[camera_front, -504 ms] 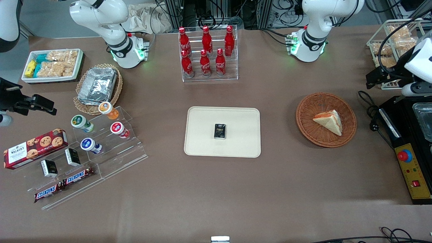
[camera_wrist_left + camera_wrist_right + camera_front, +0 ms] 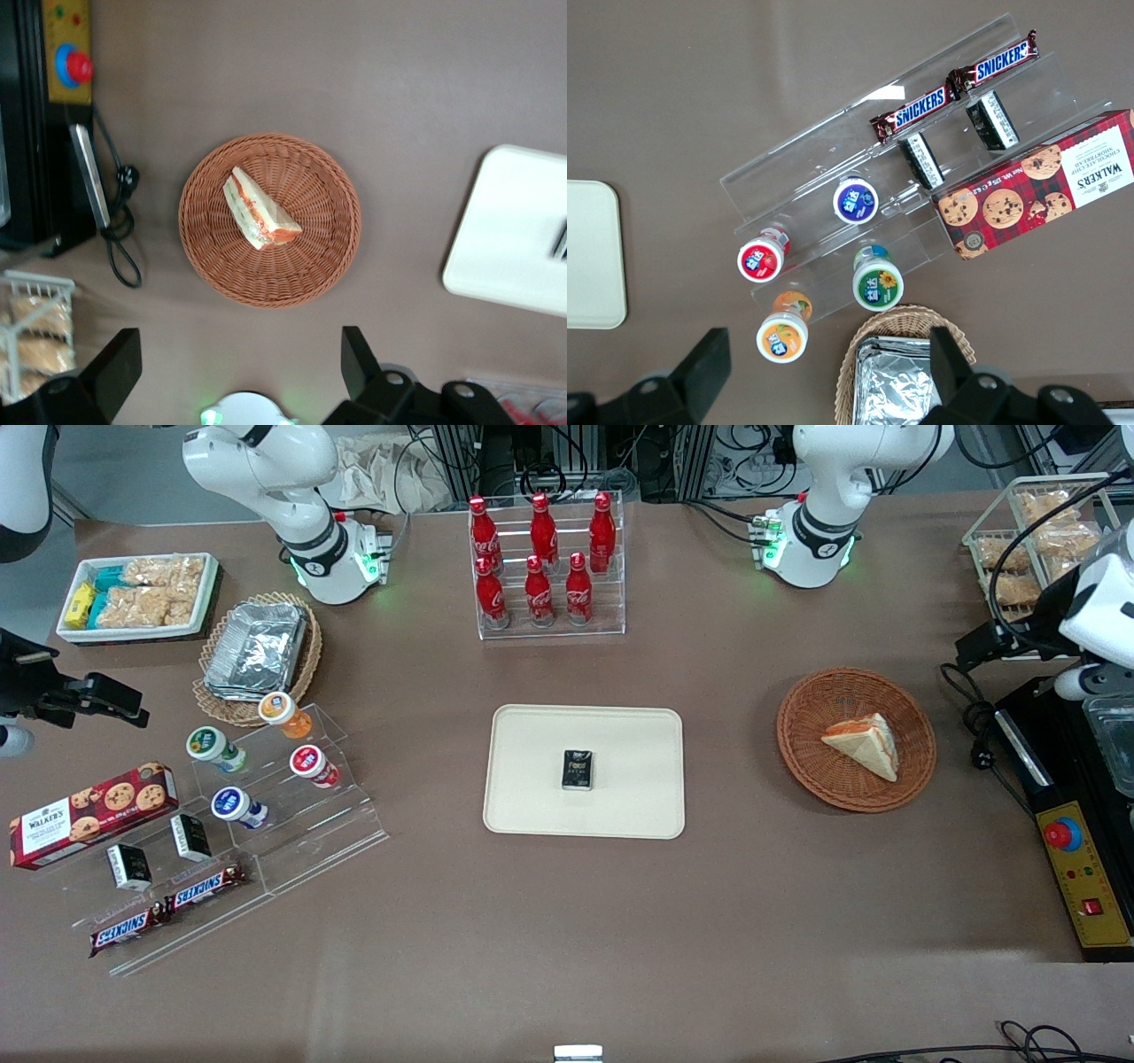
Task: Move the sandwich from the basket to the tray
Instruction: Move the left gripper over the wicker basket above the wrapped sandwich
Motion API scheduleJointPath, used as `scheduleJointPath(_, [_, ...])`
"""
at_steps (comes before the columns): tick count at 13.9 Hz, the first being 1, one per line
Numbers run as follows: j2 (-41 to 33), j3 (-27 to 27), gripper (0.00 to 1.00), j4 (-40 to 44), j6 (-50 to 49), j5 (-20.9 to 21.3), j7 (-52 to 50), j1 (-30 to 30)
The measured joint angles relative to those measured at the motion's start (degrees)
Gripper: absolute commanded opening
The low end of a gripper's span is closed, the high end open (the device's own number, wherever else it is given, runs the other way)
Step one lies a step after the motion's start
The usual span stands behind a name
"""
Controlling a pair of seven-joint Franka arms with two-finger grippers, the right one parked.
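A brown table [image 2: 567, 921] fills the scene, stocked like a small shop counter: a clear rack of red cola bottles [image 2: 542, 558] stands farthest from the front camera, with the tray [image 2: 532, 731] nearer, in the middle of the table. A small black packet [image 2: 578, 770] already lies on the tray, leaving bare cream surface all around it. Toward the working arm's end sits the basket [image 2: 806, 700], and the sandwich [image 2: 864, 744] rests inside it, untouched, its red-orange and green filling showing along the cut edge.

Compared with half a second ago, nothing on the table has shifted; only the working arm has moved. In the front view its gripper [image 2: 974, 646] has come down a little, staying out at the working arm's end of the table, near the wire rack of packaged snacks [image 2: 1032, 536]. The wrist view looks down on the basket [image 2: 270, 220] with the sandwich [image 2: 260, 211] inside it, and the gripper [image 2: 239, 363] shows its two fingers set wide apart with nothing between them.

This suggests the task is only just starting: the arm appears to be in its approach, lining itself up over the basket, with the descent barely started and the grasp not yet begun. The sandwich lies well apart from the fingers, and the carry to the tray lies ahead
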Motion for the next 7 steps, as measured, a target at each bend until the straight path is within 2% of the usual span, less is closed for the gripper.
scheduleJointPath(3, [1.1,0.0,1.0,-0.9,2.8,0.0,-15.4,0.0])
scheduleJointPath(7, [0.3,0.1,1.0,-9.0,10.8,0.1,-28.5,0.0])
